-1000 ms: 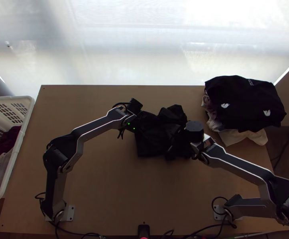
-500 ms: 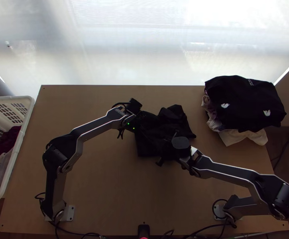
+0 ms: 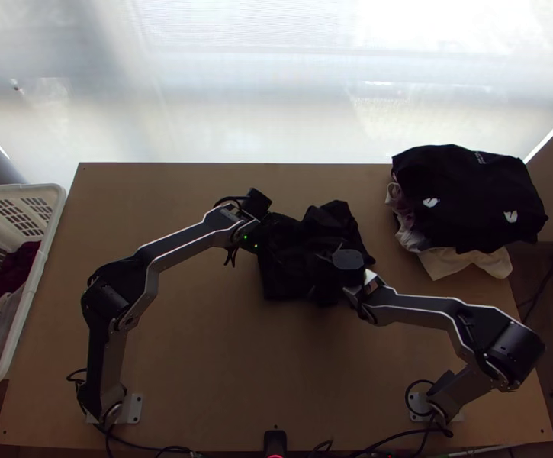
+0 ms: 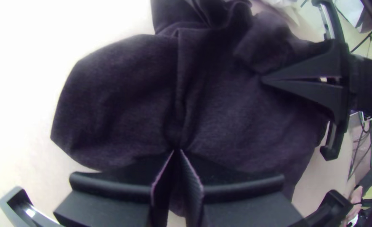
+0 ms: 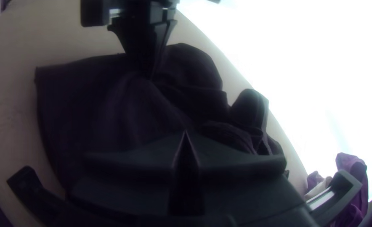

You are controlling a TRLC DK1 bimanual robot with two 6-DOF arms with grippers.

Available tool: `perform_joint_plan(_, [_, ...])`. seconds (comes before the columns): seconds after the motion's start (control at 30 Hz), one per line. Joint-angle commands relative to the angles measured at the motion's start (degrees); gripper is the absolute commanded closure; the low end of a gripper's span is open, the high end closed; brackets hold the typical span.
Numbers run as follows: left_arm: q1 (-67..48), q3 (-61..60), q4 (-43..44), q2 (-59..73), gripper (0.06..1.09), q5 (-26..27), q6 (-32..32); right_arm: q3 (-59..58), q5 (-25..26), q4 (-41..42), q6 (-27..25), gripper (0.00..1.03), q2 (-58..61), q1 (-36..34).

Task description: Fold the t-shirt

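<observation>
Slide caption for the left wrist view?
Left gripper pinches the dark t-shirt; right gripper over it, fingertips together.

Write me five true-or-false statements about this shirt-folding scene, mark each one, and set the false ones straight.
1. The left claw pinches the dark t-shirt. True.
2. The t-shirt lies spread out smooth. False: it is creased and partly bunched.
3. A white basket stands at the top view's left. True.
4. A white garment tops the clothes pile. False: a black garment does.
5. The right claw is over the basket. False: the right claw is at the t-shirt.
</observation>
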Motion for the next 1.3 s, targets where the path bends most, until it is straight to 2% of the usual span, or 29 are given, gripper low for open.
perform_joint_plan(0.0, [0.01,0.15,-0.12,0.32,0.92,-0.05,0.04,0.67,0.13,1.07,-4.24,1.0,2.38,-5.51])
perform_joint_plan(0.37, [-0.43,1.47,-0.73,1.46,0.92,-0.58,0.12,-1.97,-1.54,0.9,-8.37,1.0,-0.35,-17.03])
perform_joint_plan(0.83, [-0.7,1.91,-1.09,1.9,0.92,-0.75,0.12,-5.74,-8.66,0.46,-12.42,1.0,-4.22,-39.26])
perform_joint_plan(1.03, [-0.52,1.55,-1.44,1.11,0.91,-0.67,0.21,-6.62,-9.1,-4.29,-8.73,0.99,-12.83,-40.32])
perform_joint_plan(1.13, [-0.52,0.59,-0.91,-1.0,0.89,-0.49,0.04,-7.15,-9.01,-10.79,-6.27,0.91,-19.95,-38.03])
perform_joint_plan(1.17, [-0.52,0.41,-0.91,-1.97,0.82,-0.4,-0.32,-7.15,-9.01,-13.34,-5.91,0.86,-22.06,-36.89])
perform_joint_plan(1.23, [-0.61,0.41,-0.91,-3.73,0.47,-0.31,-0.75,-6.98,-9.01,-18.97,-4.95,0.76,-25.92,-34.08])
perform_joint_plan(1.27, [-0.61,0.41,-1.0,-4.43,0.35,-0.31,-1.02,-6.98,-9.01,-21.87,-4.42,0.71,-28.12,-32.32])
